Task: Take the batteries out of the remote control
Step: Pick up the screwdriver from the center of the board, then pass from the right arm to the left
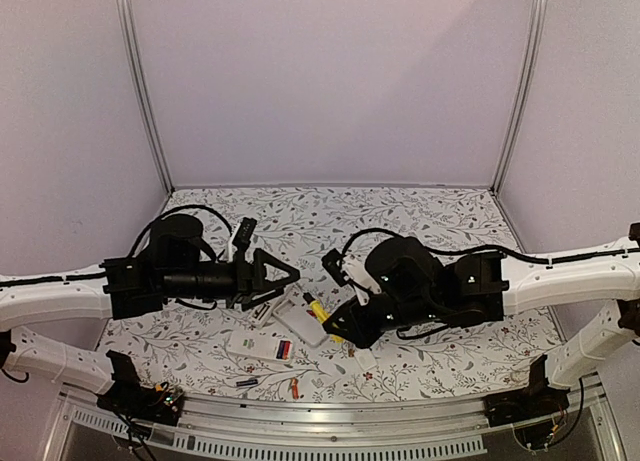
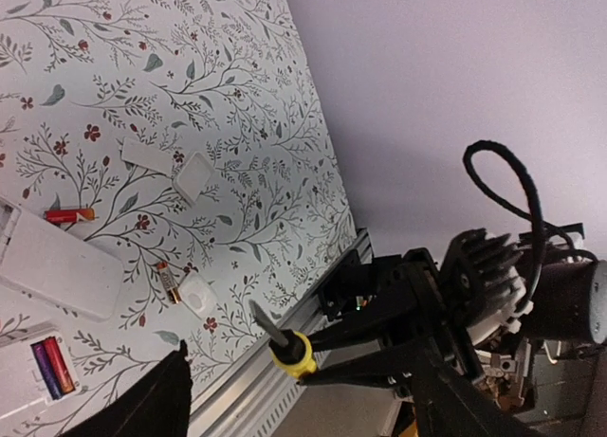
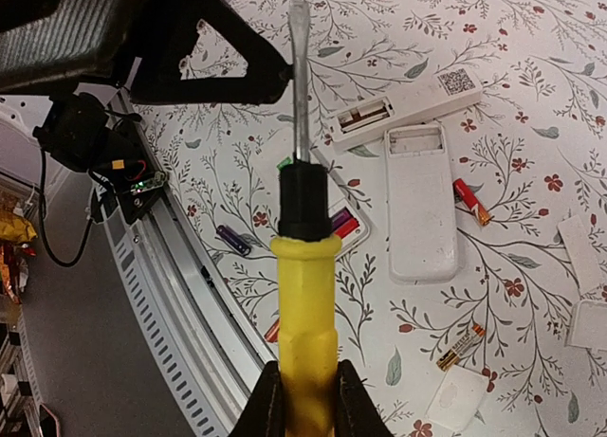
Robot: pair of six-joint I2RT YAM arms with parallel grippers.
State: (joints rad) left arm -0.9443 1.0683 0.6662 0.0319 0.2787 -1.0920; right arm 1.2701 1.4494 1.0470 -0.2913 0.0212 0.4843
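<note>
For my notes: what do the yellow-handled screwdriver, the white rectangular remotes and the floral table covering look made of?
The yellow-handled screwdriver: matte moulded plastic or rubber handle, black collar, dull grey metal blade with flat tip. The white rectangular remotes: smooth matte plastic, going by the moulded recesses. The floral table covering: flat printed sheet, paper or vinyl; cannot tell which.

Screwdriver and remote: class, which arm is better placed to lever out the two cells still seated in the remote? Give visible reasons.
Right, probably: the right fingers are shut on the screwdriver, near the remote holding the two cells. The left fingers look open and empty.
</note>
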